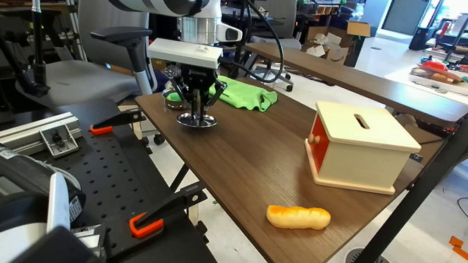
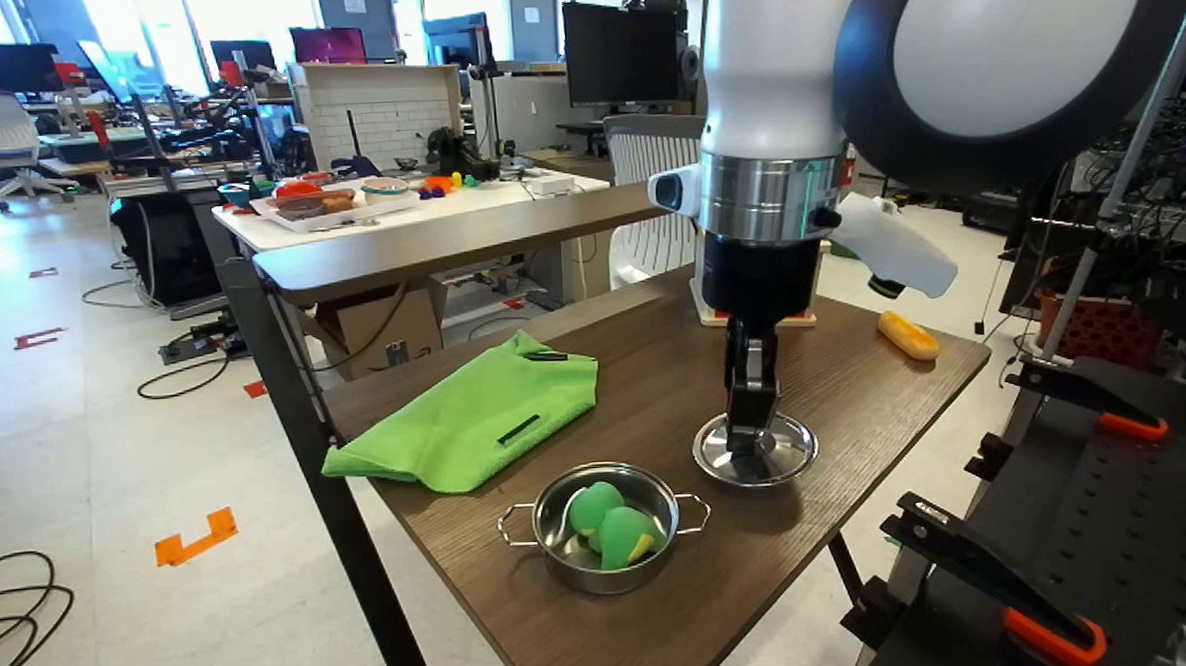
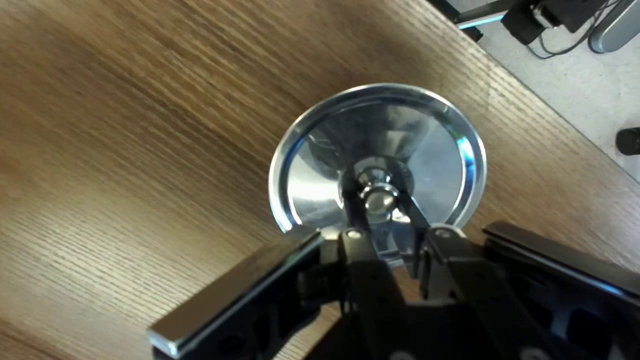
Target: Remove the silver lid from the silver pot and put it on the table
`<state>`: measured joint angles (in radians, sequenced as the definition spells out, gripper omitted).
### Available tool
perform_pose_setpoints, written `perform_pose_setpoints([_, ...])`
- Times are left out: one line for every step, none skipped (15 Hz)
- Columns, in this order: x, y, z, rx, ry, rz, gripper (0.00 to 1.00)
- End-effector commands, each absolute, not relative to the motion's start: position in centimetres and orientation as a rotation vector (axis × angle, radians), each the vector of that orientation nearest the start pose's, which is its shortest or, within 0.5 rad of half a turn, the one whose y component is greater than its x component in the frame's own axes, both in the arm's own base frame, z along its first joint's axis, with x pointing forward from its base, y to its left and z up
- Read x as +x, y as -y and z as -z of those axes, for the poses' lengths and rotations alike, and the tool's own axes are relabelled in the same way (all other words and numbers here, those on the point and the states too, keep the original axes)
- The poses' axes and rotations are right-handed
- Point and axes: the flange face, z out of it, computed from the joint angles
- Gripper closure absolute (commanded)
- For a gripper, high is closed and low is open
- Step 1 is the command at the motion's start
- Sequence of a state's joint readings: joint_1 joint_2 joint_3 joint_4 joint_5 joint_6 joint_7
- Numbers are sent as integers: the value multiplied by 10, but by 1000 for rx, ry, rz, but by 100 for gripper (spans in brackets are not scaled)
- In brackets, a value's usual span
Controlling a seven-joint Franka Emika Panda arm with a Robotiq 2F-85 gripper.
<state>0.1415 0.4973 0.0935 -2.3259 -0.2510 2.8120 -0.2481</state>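
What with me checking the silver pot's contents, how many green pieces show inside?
2 in an exterior view: a rear green piece in the silver pot and a front green piece overlapping it. Others may be hidden beneath.

In an exterior view you look down at a slant along the surface (image 1: 254, 153) from the end where the bread (image 1: 298, 217) lies, facing the claw (image 1: 196, 114) farther off. In an exterior view the slant comes from the opposite end, the pot (image 2: 604, 581) nearer and the bread well away. Both exterior views share the cloth (image 2: 477, 418) and most of the surface. The wrist view peers steeply down from close above the lid (image 3: 378, 172), which all three catch.
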Motion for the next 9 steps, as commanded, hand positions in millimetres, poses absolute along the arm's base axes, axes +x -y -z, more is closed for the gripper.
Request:
perform_pose_setpoints([487, -143, -121, -2964, 1130, -6, 95])
perform_pose_setpoints([487, -145, -119, -2962, 1130, -10, 95])
perform_pose_setpoints([486, -146, -117, -2965, 1134, -15, 95])
perform_pose_setpoints([485, -147, -116, -2964, 1133, -18, 95])
perform_pose_setpoints([485, -148, -114, -2966, 1130, -21, 95])
perform_pose_setpoints([484, -150, -112, -2963, 1126, -25, 95])
perform_pose_setpoints([484, -151, -111, -2963, 1125, -27, 95])
perform_pose_setpoints([483, -153, -109, -2963, 1122, -29, 95])
perform_pose_setpoints([483, -154, -108, -2965, 1117, -30, 95])
